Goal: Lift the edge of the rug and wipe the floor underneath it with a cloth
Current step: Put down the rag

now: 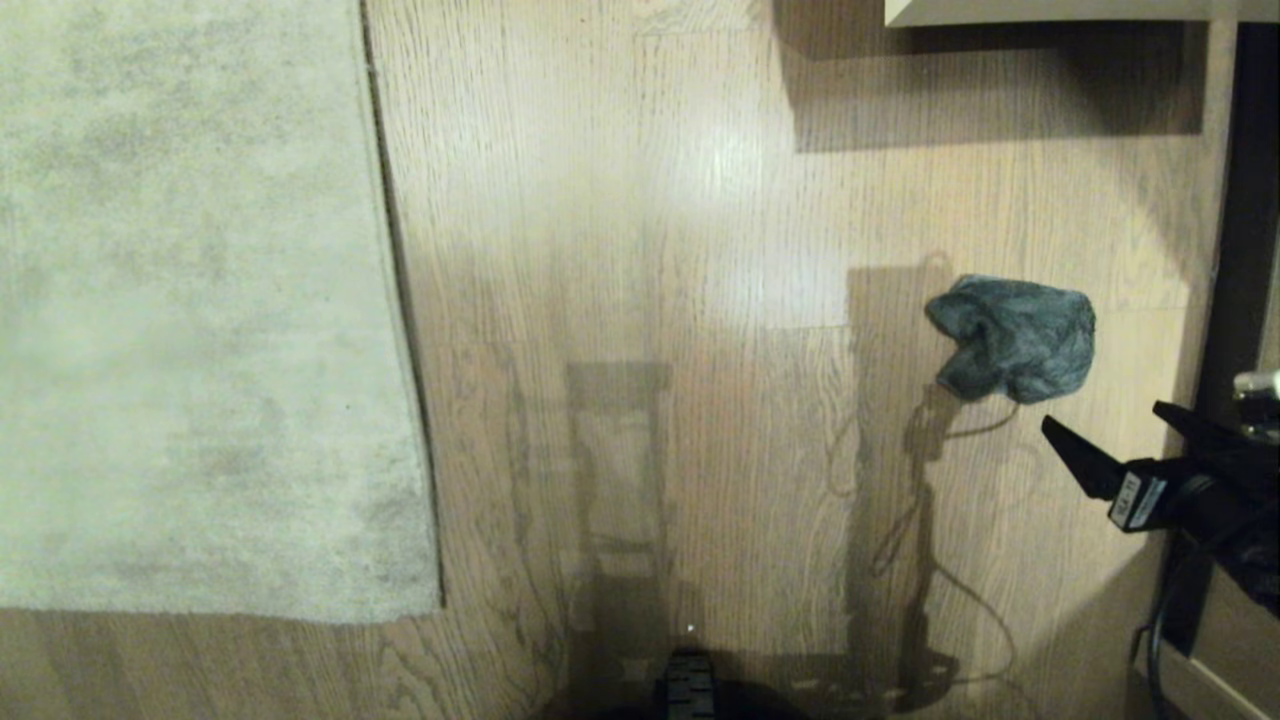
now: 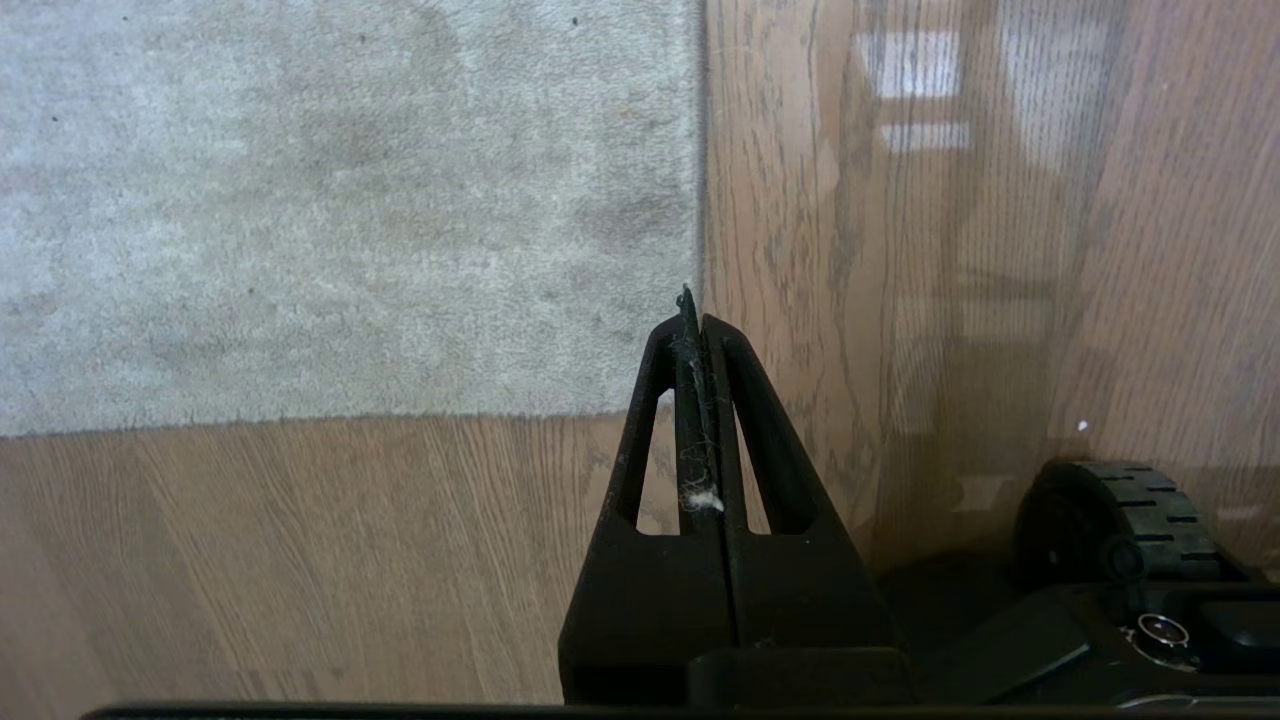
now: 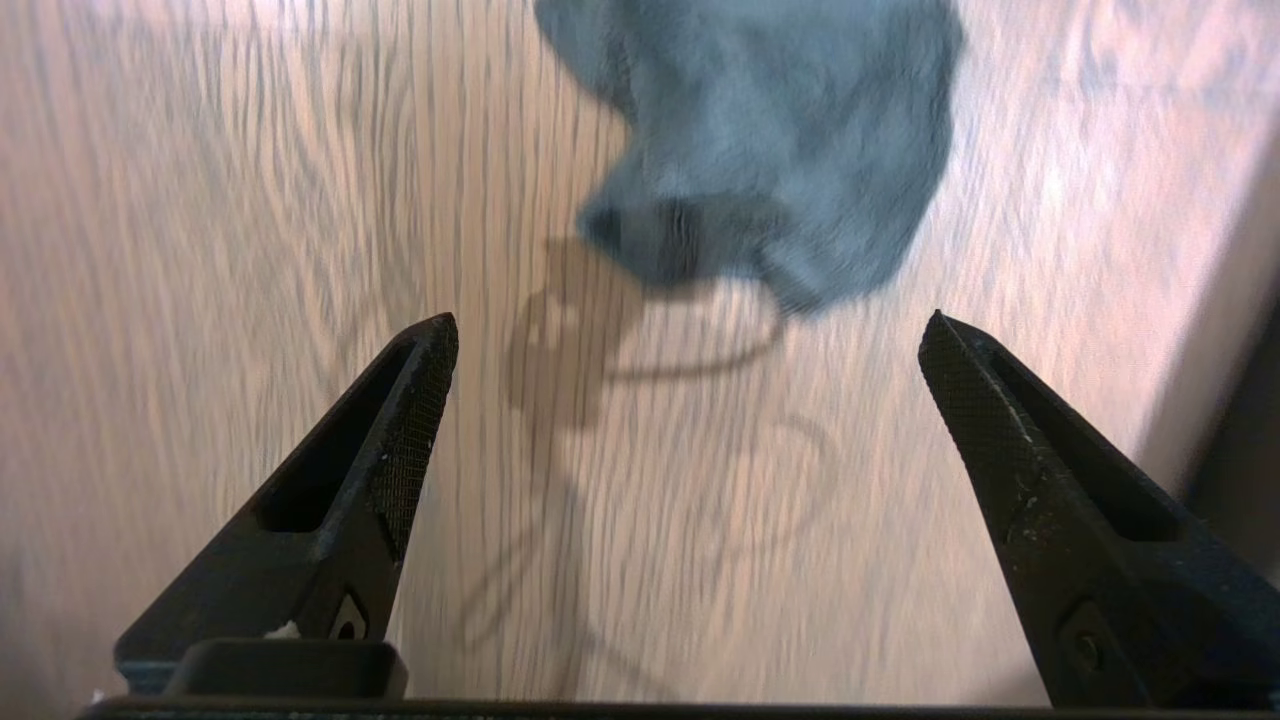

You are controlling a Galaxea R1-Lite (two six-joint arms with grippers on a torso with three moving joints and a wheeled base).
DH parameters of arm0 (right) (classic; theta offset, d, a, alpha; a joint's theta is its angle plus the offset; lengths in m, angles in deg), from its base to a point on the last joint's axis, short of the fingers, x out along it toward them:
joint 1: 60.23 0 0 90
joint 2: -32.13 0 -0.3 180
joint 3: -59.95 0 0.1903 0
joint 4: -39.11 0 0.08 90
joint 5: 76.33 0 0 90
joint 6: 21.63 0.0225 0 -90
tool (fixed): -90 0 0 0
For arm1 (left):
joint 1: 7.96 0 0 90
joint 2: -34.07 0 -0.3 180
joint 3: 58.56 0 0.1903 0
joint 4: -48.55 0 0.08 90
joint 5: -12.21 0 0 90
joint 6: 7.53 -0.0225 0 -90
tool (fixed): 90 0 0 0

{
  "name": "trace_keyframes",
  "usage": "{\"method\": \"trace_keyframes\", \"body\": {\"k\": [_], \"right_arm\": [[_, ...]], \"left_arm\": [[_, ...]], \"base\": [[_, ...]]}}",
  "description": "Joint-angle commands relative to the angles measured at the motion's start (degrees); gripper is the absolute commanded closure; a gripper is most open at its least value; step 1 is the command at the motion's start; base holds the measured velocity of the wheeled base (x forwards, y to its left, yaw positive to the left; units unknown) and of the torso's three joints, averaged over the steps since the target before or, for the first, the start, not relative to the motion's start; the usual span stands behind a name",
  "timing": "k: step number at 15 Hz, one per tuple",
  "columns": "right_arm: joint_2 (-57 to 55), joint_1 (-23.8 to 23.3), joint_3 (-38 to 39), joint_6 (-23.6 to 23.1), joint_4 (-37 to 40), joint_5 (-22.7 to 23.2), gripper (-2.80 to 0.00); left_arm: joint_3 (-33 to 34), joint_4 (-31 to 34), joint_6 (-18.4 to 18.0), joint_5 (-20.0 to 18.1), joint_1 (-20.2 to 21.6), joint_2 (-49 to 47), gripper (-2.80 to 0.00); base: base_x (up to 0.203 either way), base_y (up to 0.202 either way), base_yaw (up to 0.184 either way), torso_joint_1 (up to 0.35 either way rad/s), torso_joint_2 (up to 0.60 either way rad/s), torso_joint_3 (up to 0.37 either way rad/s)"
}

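Note:
The pale grey-beige rug [image 1: 180, 300] lies flat on the left, its dark-trimmed edge running down beside the wood floor [image 1: 650, 300]. A crumpled dark grey-teal cloth [image 1: 1015, 340] rests on the floor at the right. My right gripper [image 1: 1103, 415] hovers just on the near side of it, open, with nothing between its fingers. In the right wrist view the cloth [image 3: 770, 150] sits ahead of the open right gripper [image 3: 688, 330], apart from both fingertips. My left gripper [image 2: 695, 310] is shut and empty, parked above the rug's near corner [image 2: 640, 380].
A pale furniture edge [image 1: 1050, 10] casts a shadow at the back right. A dark vertical strip [image 1: 1250, 200] borders the right side. My base wheel [image 2: 1110, 520] stands on the floor close by.

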Motion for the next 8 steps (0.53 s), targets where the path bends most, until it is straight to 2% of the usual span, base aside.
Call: {"method": "trace_keyframes", "body": {"k": [1,4,5,7,8], "right_arm": [[4.6,-0.1,3.0,0.0,-0.5,0.1,-2.80],[6.9,-0.1,0.1,-0.3,-0.4,0.1,-2.80],[7.4,-0.1,-1.0,-1.8,-0.2,0.1,-2.80],[7.6,0.2,-1.3,-6.7,-0.7,0.9,-2.80],[7.6,0.7,-1.2,-10.2,-0.8,2.8,-2.80]], "left_arm": [[0.0,0.0,0.0,0.0,0.0,-0.1,0.00],[0.0,0.0,0.0,0.0,0.0,-0.1,0.00],[0.0,0.0,0.0,0.0,0.0,-0.1,0.00],[0.0,0.0,0.0,0.0,0.0,-0.1,0.00],[0.0,0.0,0.0,0.0,0.0,-0.1,0.00]], "base": [[0.000,0.000,0.000,0.000,0.00,0.000],[0.000,0.000,0.000,0.000,0.00,0.000],[0.000,0.000,0.000,0.000,0.00,0.000],[0.000,0.000,0.000,0.000,0.00,0.000],[0.000,0.000,0.000,0.000,0.00,0.000]]}}
